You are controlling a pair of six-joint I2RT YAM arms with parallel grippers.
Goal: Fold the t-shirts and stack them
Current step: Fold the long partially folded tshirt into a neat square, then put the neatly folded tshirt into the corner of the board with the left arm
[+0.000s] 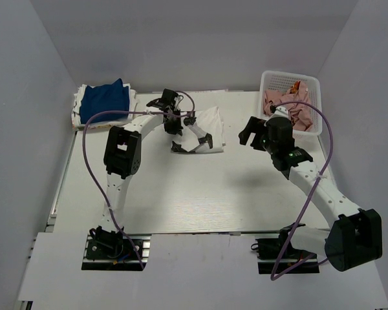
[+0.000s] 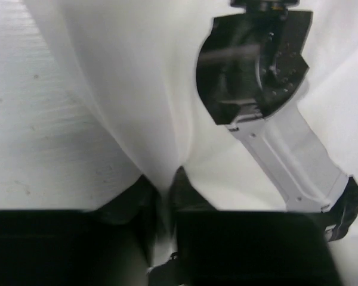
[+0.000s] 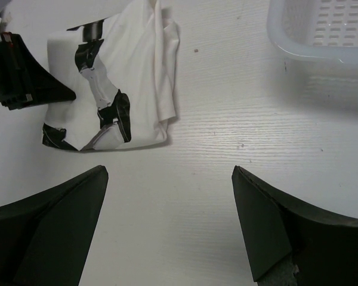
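A folded white t-shirt (image 1: 210, 123) lies at the middle back of the table. My left gripper (image 1: 193, 144) is at its left edge, shut on a pinched fold of the white cloth (image 2: 164, 189). The shirt (image 2: 137, 89) (image 3: 104, 95) fills most of the left wrist view. It also shows in the right wrist view (image 3: 143, 71), with the left arm over it. A stack of folded shirts (image 1: 103, 102), royal blue on top of white, sits at the back left. My right gripper (image 1: 251, 134) (image 3: 170, 173) is open and empty above bare table, right of the white shirt.
A white plastic mesh basket (image 1: 313, 84) holding pinkish cloth stands at the back right, its corner (image 3: 298, 47) close beyond my right gripper. A black joint and white arm link (image 2: 286, 143) are printed on the shirt. Grey walls enclose the table.
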